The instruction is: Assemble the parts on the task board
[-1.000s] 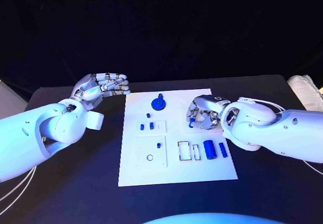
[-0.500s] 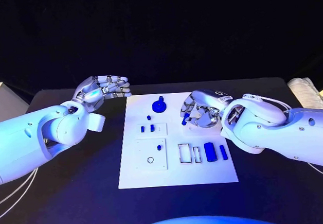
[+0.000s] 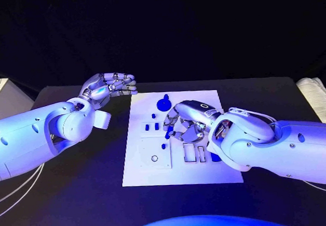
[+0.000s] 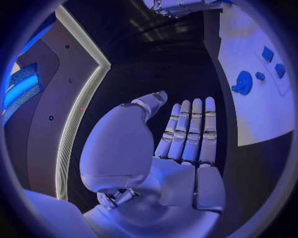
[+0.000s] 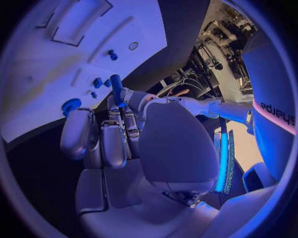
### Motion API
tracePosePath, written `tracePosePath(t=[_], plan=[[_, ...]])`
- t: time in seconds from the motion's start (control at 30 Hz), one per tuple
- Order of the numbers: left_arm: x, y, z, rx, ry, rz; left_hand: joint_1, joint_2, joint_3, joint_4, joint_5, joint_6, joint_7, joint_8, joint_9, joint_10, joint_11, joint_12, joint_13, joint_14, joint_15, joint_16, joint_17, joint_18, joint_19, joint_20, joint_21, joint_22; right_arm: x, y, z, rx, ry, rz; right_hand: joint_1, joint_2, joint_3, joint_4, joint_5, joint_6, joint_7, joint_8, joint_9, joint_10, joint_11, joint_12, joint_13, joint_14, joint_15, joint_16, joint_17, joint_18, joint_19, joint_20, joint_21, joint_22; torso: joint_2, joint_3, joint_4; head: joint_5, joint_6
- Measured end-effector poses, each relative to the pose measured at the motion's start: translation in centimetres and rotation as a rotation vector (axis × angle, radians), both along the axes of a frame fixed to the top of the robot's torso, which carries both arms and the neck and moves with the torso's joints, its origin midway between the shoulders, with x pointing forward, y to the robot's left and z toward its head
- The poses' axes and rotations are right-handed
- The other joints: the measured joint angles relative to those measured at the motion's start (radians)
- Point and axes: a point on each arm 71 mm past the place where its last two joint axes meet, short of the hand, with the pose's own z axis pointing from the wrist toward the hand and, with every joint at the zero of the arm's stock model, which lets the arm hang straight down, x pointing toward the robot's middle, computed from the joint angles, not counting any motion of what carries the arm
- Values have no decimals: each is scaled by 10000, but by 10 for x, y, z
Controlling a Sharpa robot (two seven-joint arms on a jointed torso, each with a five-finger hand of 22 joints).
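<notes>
Pinching a small blue cylindrical part (image 5: 116,83) in curled fingers, right hand (image 3: 180,126) hovers over centre of flat white rectangular task board (image 3: 212,173). Left hand (image 3: 108,85), fingers extended, nothing held, beyond board's ten o'clock corner.

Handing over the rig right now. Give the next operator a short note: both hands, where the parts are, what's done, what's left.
Right hand hovers over the task board middle, pinching a small blue peg in its fingertips.
Left hand is off the board's far left corner, fingers extended, holding nothing.
Round blue part lies at the board's far end; small blue pieces sit mid-board.
Left: seat the held peg; the rest is partly hidden by the right arm.
</notes>
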Motion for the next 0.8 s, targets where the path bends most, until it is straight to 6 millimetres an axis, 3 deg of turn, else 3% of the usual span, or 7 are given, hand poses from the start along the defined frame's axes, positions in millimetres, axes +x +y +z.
tracePosePath(t=[0.4, 0.63, 0.8], plan=[[1, -6, -2, -44, 41, -133, 0, 0, -22, 22, 0, -22, 22, 0, -4, 1, -1, 0, -1, 0, 0, 0, -1, 0, 58, -14, -39, -9, -15, 34, -32, 111, 217, 840, -41, 42, 33, -37, 18, 0, 0, -1, 20, -1, -2, -59, 0, 0, 0, -2, -21, 0, -1, 0, 0, -1, -11, -15, 22, 401, -88], [1, -8, -2, -58, 56, -177, 0, 0, -29, 29, 0, -36, 37, 0, -12, 1, 0, 0, -2, 0, 0, 0, -2, -1, 73, 1, -39, -12, -20, 42, -46, 33, 271, 1075, -65, 65, 35, -61, 71, -8, 7, 37, 30, -2, -2, -29, 0, 0, 1, -5, -21, 0, -1, 0, 0, -2, -8, -20, 16, 607, -73], [1, -9, -2, -64, 71, -211, 0, 0, -28, 29, 0, -36, 36, 0, -12, 1, -1, 0, -2, -22, 22, 0, 1, -1, 73, 0, -39, -12, -21, 43, -54, -91, 270, 1111, -65, 65, 34, -62, 73, -8, 6, 37, 30, -3, -3, -29, 0, 0, 1, -7, -41, 0, -1, 1, -39, 1, -5, -21, 16, 665, -109]])
